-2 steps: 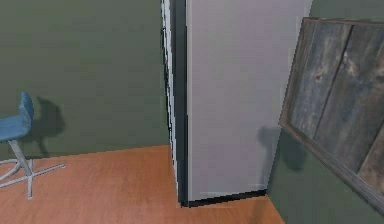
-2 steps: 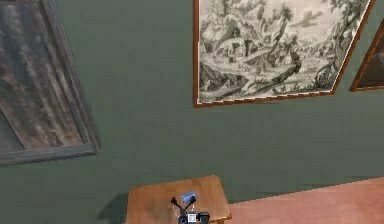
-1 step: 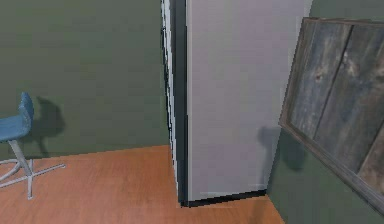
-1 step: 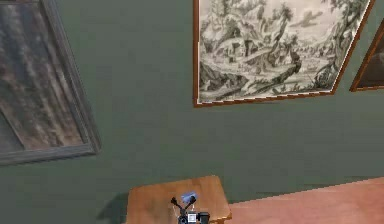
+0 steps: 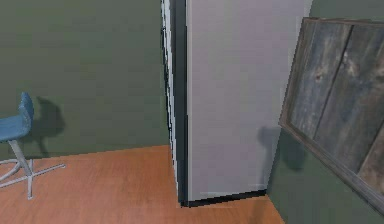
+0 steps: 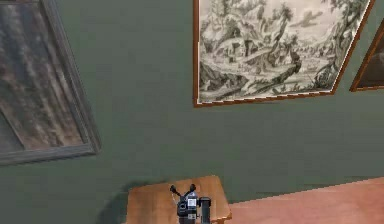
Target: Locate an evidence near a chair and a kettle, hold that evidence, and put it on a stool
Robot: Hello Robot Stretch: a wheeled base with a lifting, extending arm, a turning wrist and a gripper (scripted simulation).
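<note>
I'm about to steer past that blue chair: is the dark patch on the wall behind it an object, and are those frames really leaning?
Forward view: the patch behind the blue chair is only its shadow on the green wall; the wood-panel frame leans only in the picture. Arm side view: the landscape picture slants likewise; lighting is even, no glare.
</note>
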